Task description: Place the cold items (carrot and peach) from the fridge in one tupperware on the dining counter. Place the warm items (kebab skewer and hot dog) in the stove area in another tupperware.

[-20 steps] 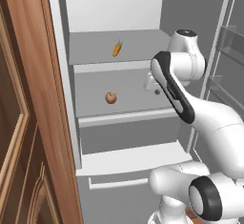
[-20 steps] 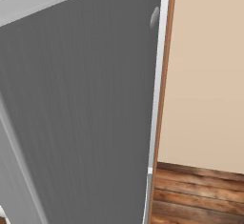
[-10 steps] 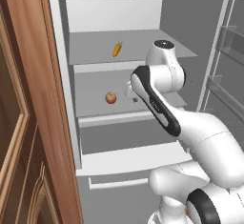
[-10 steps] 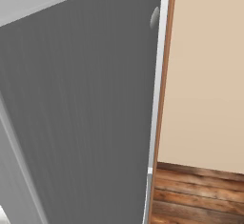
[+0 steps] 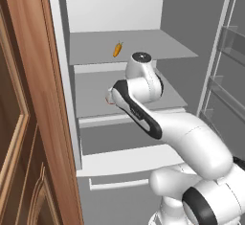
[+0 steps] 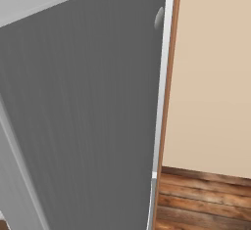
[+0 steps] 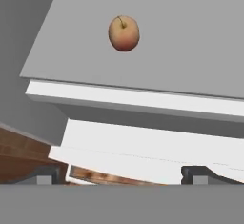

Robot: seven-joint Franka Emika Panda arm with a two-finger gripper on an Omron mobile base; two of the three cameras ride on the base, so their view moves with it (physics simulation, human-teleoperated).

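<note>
The white arm rises from the lower right of the left base view, bends at a dark-banded elbow and reaches forward and left, wrist turned away. In the hand view the gripper stands with jaws spread wide, two dark fingertips far apart, nothing between them.

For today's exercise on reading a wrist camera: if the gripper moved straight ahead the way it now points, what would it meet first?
Probably the white part of the fridge below the shelf. The open gripper points steeply down in front of the fridge shelf, and the peach lies on it, off the gripper's path. Depth is unclear, so the shelf's front edge might come first.
</note>
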